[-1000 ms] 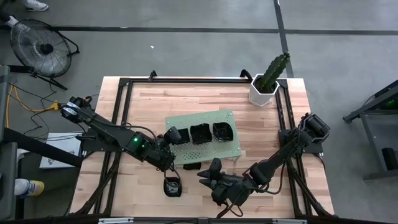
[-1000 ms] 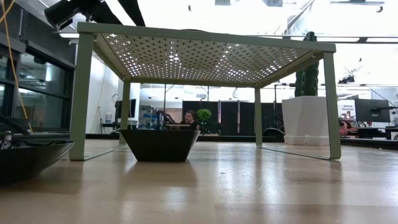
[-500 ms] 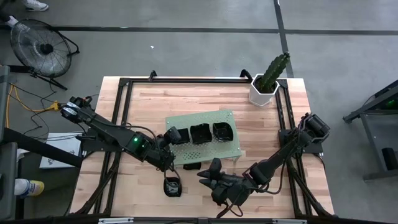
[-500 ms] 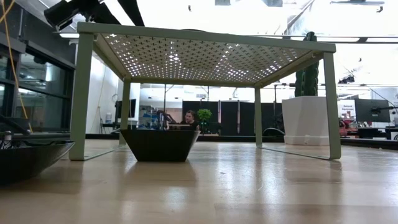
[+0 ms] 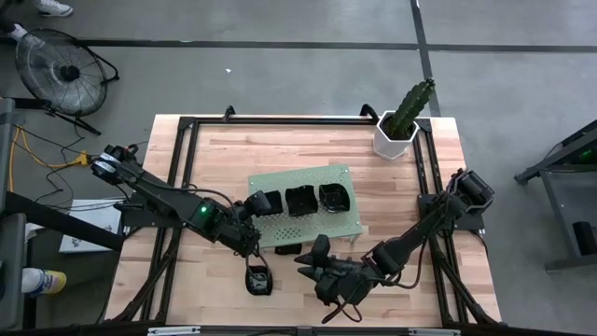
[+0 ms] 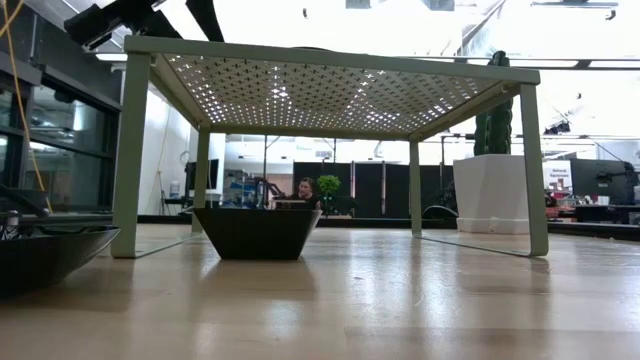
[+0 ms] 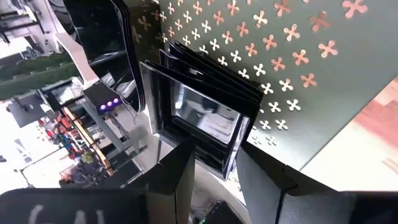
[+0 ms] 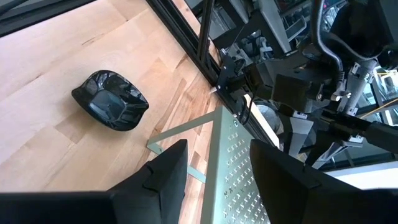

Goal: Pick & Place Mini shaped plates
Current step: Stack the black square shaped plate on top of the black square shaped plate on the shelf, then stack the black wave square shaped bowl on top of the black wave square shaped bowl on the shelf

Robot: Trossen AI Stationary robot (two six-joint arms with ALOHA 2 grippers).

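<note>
The green perforated board point(image 5: 300, 222) stands on legs mid-table. On its top sit two black mini plates point(image 5: 300, 200) point(image 5: 333, 195). At its left end my left gripper point(image 5: 252, 211) is part open at a nested stack of square plates point(image 7: 205, 115). A square plate point(image 6: 257, 232) rests on the table under the board, and a petal-edged plate point(image 8: 111, 99) lies on the wood near the front edge. My right gripper point(image 5: 312, 257) hangs open by the board's near edge point(image 8: 231, 163), holding nothing. My left gripper is at the near rim point(image 7: 214, 163) of the stack of square plates with its two fingers point(image 7: 177, 180) apart. The fingers slant down from the table's left side. The stack has its hollow side toward the gripper. Whether its far edge rests on the board, I cannot tell.
A white hexagonal pot point(image 5: 395, 137) with a cactus stands at the table's far right corner. A black frame point(image 5: 187, 131) runs round the tabletop. Bare wood lies behind the board and to its right.
</note>
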